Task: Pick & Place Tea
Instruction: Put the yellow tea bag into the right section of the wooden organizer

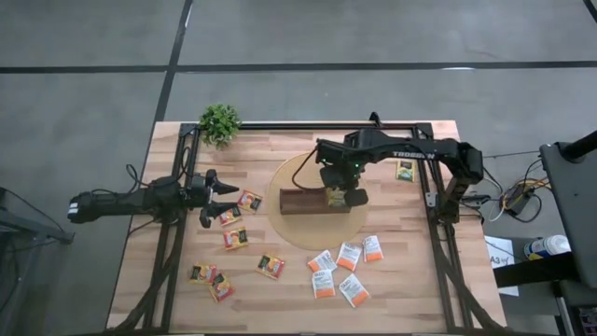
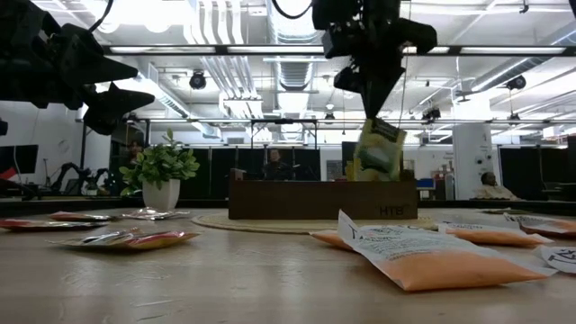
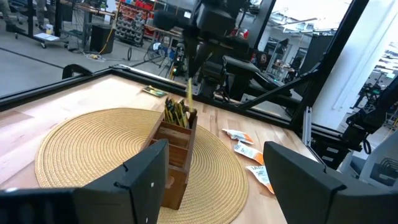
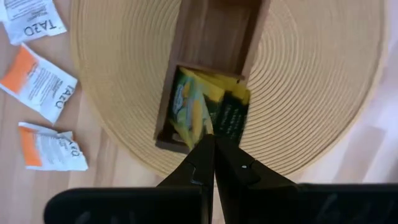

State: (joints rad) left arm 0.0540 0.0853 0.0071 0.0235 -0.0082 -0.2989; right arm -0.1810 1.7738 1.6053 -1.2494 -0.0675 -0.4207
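Above the end compartment of the long dark-brown wooden box (image 4: 211,68), we see our right gripper (image 4: 213,142) pinching a green-yellow tea sachet (image 4: 194,112) hanging edge-down, directly over that slot and the sachets already inside; our left gripper (image 1: 216,198) waits, spread, well apart.

Green-yellow tea sachet (image 4: 193,112), dark-brown wooden box (image 1: 303,201), tan woven mat (image 1: 289,229), white-orange sachets (image 1: 347,257)

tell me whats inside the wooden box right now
The end compartment of the wooden box holds green-yellow tea bags; the right gripper, shut, pinches another over them. The next compartment looks empty; the rest looks empty too.
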